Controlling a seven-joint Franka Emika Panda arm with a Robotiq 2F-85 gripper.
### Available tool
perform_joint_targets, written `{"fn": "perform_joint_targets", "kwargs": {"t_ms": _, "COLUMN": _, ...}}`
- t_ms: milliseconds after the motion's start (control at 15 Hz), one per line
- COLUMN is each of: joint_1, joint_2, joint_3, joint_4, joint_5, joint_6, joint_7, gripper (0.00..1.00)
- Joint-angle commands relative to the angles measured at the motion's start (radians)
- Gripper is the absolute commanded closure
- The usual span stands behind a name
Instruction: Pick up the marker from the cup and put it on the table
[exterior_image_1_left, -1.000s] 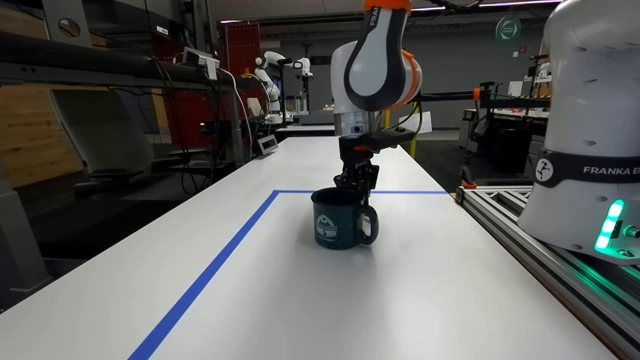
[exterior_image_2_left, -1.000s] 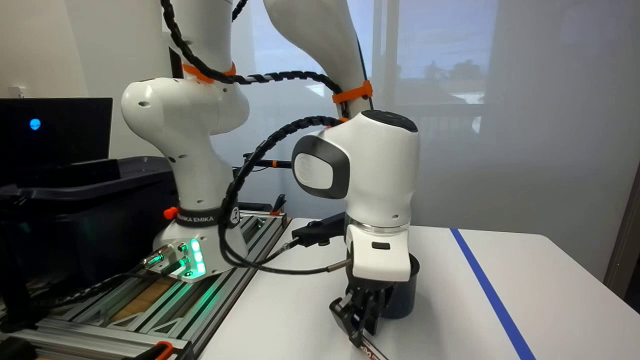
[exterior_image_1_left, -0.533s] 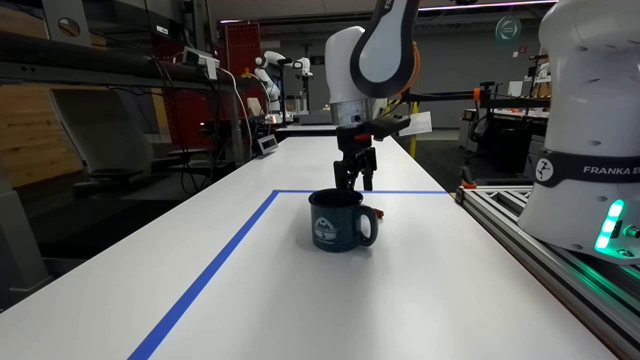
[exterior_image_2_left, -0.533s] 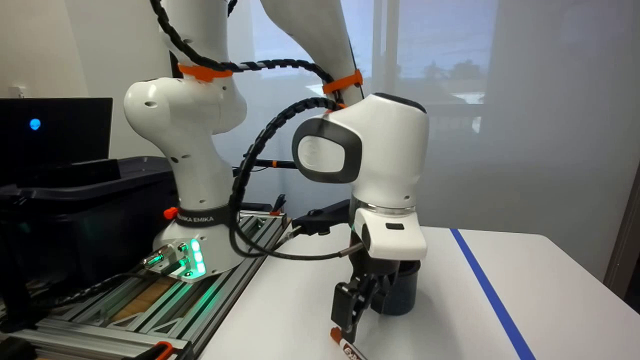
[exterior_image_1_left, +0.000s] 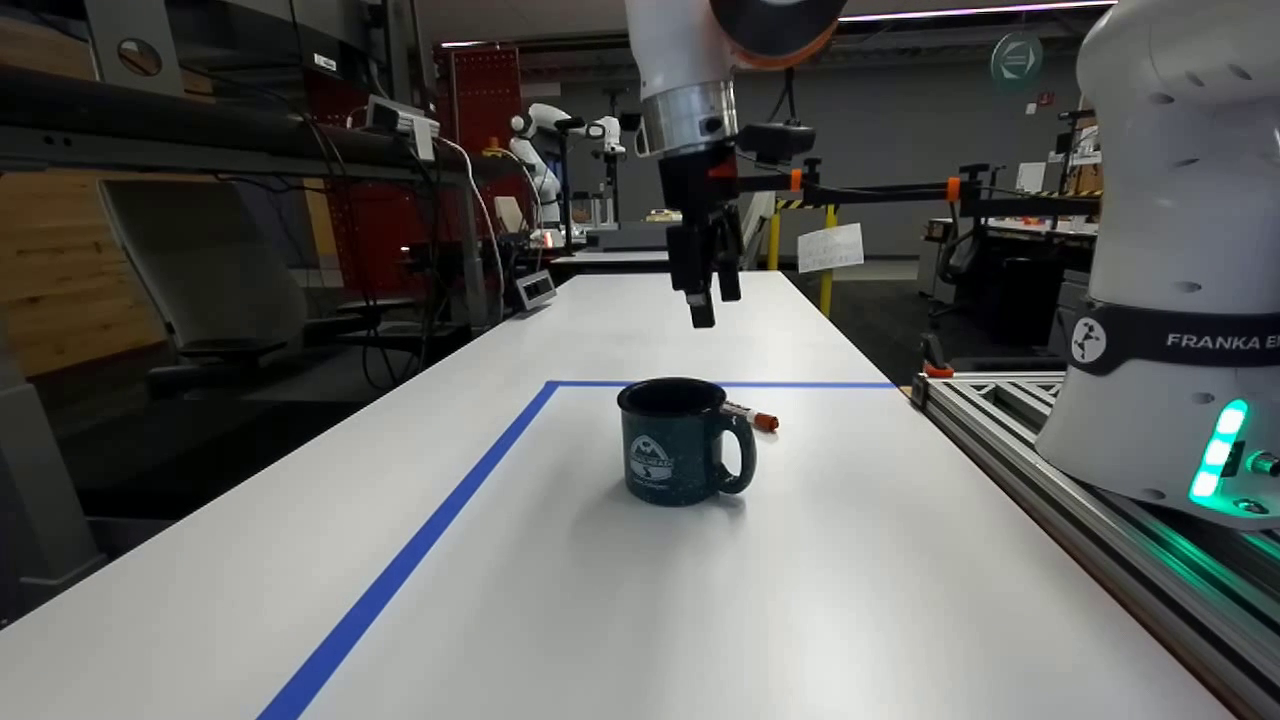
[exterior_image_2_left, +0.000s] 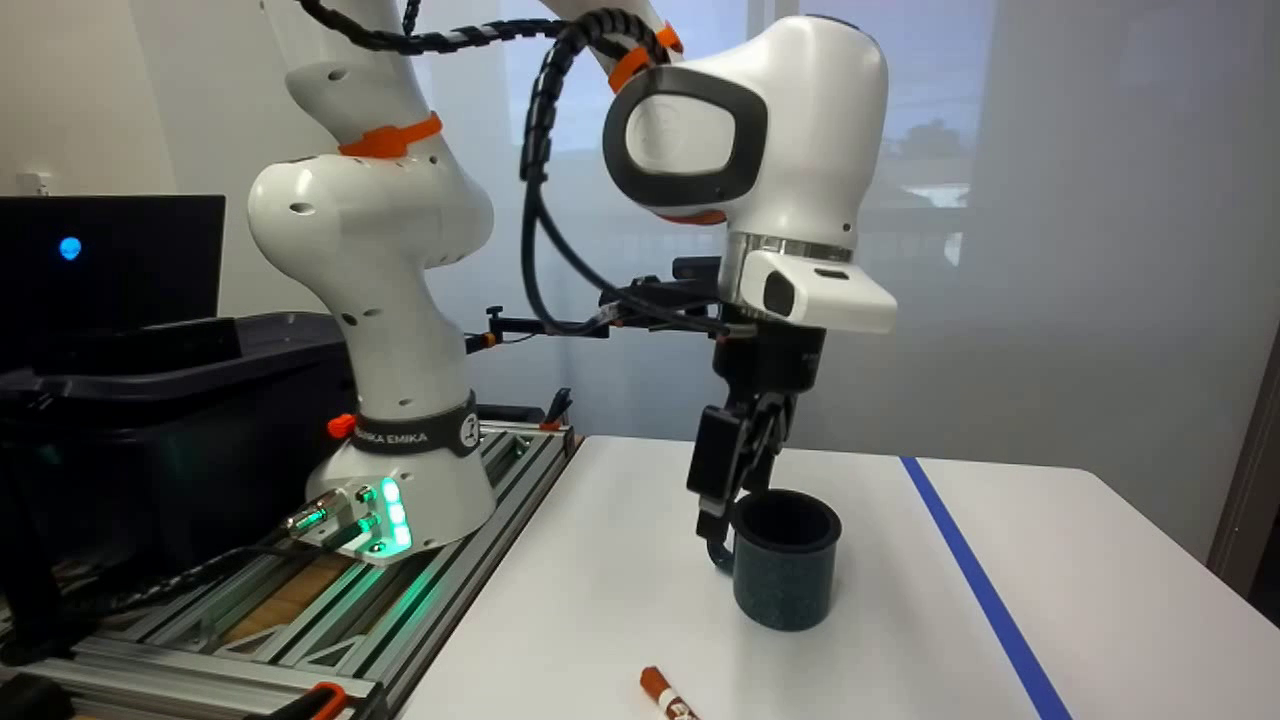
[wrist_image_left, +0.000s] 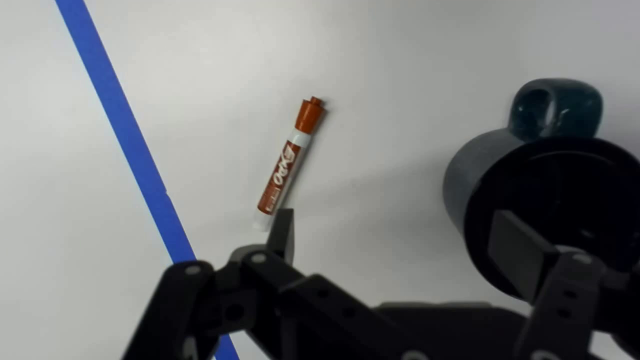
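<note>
The marker, white with a reddish-brown label and cap, lies flat on the white table. In an exterior view the cup partly hides the marker; in an exterior view the frame edge cuts off the marker. The dark teal cup stands upright, apart from the marker, its inside dark. Above the table my gripper is open, with its fingers wide apart and nothing held. In the wrist view one finger overlaps the cup's mouth and another sits just by the marker's white end.
Blue tape runs along the tabletop. A grey metal rail borders one side, with the robot's base on it. A small grey device sits at the table's far edge. A dark bin stands behind the rail.
My gripper has opened, let go of the marker and risen well above the table. The marker now lies on the tabletop. The cup has shifted only slightly.
</note>
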Motion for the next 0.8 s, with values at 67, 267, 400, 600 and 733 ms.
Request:
{"fn": "perform_joint_targets", "kwargs": {"t_ms": 67, "joint_1": 0.029, "joint_2": -0.092, "joint_3": 0.115, "joint_4": 0.014, "joint_5": -0.009, "joint_6": -0.017, "joint_7": -0.052, "gripper": 0.00}}
{"fn": "perform_joint_targets", "kwargs": {"t_ms": 267, "joint_1": 0.071, "joint_2": -0.129, "joint_3": 0.145, "joint_4": 0.014, "joint_5": 0.069, "joint_6": 0.028, "joint_7": -0.111, "gripper": 0.00}}
{"fn": "perform_joint_targets", "kwargs": {"t_ms": 400, "joint_1": 0.092, "joint_2": -0.151, "joint_3": 0.135, "joint_4": 0.017, "joint_5": 0.172, "joint_6": 0.016, "joint_7": -0.120, "gripper": 0.00}}
{"fn": "perform_joint_targets", "kwargs": {"t_ms": 600, "joint_1": 0.076, "joint_2": -0.121, "joint_3": 0.151, "joint_4": 0.029, "joint_5": 0.194, "joint_6": 0.008, "joint_7": -0.102, "gripper": 0.00}}
{"fn": "perform_joint_targets", "kwargs": {"t_ms": 733, "joint_1": 0.077, "joint_2": -0.132, "joint_3": 0.146, "joint_4": 0.029, "joint_5": 0.215, "joint_6": -0.001, "joint_7": -0.107, "gripper": 0.00}}
